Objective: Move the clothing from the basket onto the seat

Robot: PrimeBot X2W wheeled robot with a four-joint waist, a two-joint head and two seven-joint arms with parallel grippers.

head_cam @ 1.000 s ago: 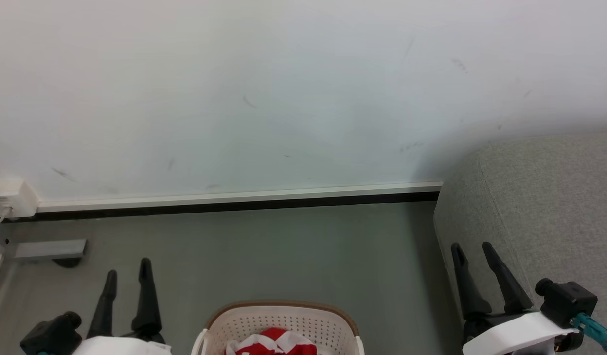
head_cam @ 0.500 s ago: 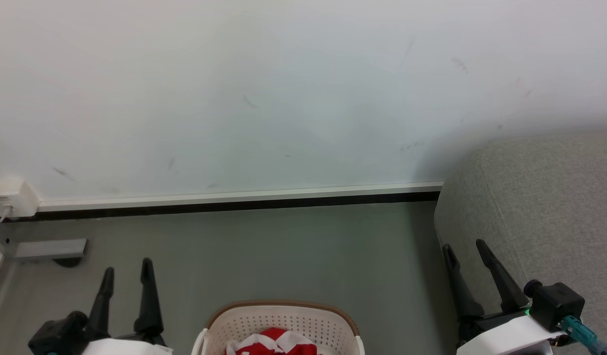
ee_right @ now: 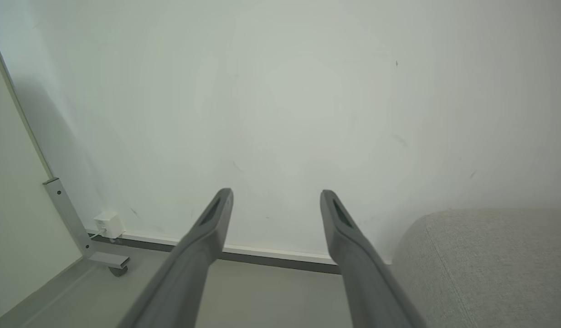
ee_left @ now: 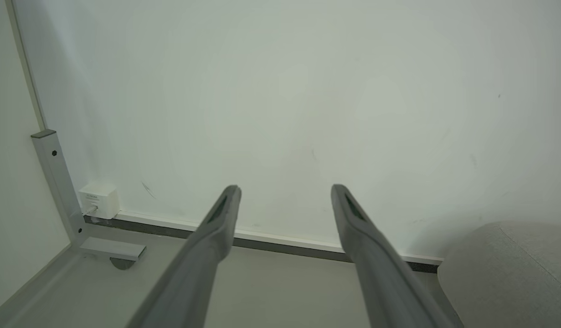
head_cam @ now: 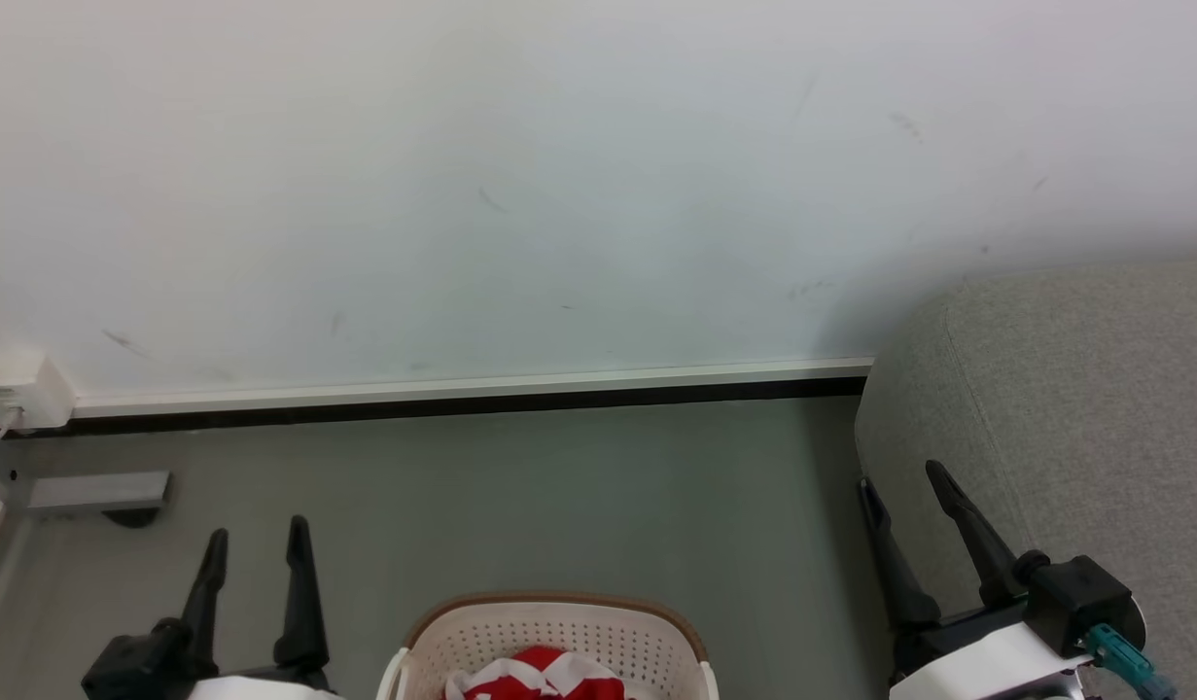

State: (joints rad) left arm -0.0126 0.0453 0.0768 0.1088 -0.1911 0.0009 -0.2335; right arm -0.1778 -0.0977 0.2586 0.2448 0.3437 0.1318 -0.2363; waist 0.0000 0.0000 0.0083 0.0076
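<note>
Two entries: left gripper (head_cam: 257,527) and right gripper (head_cam: 898,474), each spread wide and empty; head view lists the clothing (head_cam: 540,676) lying in the basket (head_cam: 559,627) on the floor (head_cam: 559,486) near the seat (head_cam: 1074,408), wrist views list seat, wall (ee_left: 307,91), white box (ee_left: 98,200).

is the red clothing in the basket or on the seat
In the basket. The red and white clothing lies bunched inside its holed walls, apart from the grey seat.
</note>
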